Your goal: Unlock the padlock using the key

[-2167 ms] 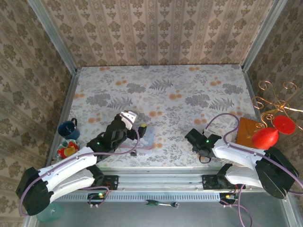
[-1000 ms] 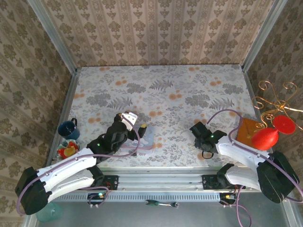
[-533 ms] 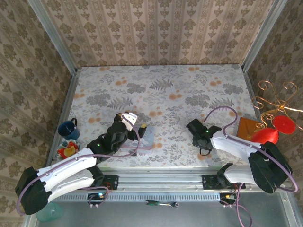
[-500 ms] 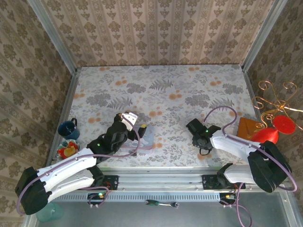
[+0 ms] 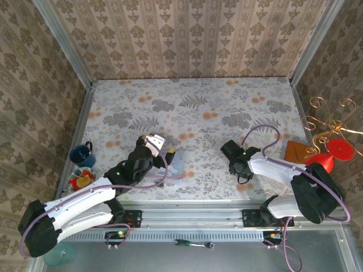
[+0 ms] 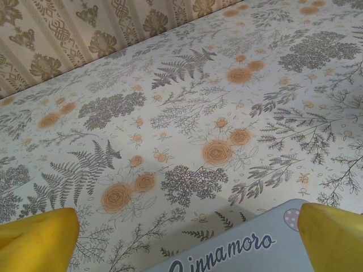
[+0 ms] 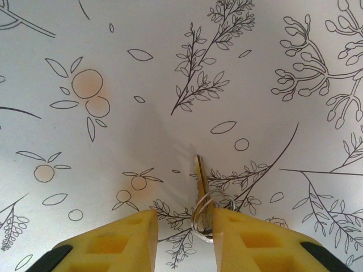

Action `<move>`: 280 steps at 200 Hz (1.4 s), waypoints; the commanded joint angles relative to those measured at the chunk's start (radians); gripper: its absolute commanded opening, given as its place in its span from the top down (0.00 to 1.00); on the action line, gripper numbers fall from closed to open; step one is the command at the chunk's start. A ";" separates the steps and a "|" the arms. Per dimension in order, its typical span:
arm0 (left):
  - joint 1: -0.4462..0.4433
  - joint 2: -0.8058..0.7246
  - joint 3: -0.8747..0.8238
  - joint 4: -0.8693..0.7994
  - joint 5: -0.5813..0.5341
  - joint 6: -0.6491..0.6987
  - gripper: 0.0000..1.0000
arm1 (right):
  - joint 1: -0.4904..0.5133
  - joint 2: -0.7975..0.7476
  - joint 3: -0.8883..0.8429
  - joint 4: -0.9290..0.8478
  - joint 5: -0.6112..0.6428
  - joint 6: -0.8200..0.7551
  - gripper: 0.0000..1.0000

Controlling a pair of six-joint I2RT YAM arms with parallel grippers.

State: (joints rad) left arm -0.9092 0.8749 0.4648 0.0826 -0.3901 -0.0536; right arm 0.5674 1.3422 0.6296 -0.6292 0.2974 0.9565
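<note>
Right gripper (image 7: 184, 235): part open at the key (image 7: 199, 173), blade and ring projecting forward; shifted leftward toward centre over the last moments. Padlock (image 5: 161, 182): at the near edge of the tin (image 5: 174, 164), well apart from the key, insertion not begun. Left gripper (image 6: 187, 238): wide open above the tin, unmoved.

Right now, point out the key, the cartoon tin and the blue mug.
key (image 7: 199, 173), right wrist view, on its blade.
tin (image 6: 255, 258), left wrist view, on its printed lid.
blue mug (image 5: 82, 154), top external view, on its body.
</note>
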 commanded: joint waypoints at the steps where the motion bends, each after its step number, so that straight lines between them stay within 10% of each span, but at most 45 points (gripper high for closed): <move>1: -0.008 -0.011 -0.007 0.011 -0.019 0.019 0.00 | 0.000 -0.001 0.020 -0.044 -0.003 0.040 0.67; 185: -0.013 -0.018 -0.006 0.007 -0.035 0.029 0.00 | -0.002 0.098 0.034 -0.008 -0.026 0.137 0.62; 280: -0.015 -0.031 -0.006 0.000 -0.038 0.031 0.00 | 0.034 0.096 0.045 0.056 -0.002 0.094 0.75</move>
State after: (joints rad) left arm -0.9157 0.8680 0.4648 0.0822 -0.4091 -0.0399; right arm 0.5919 1.4223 0.6678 -0.6426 0.3031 1.0504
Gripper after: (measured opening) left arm 0.999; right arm 0.266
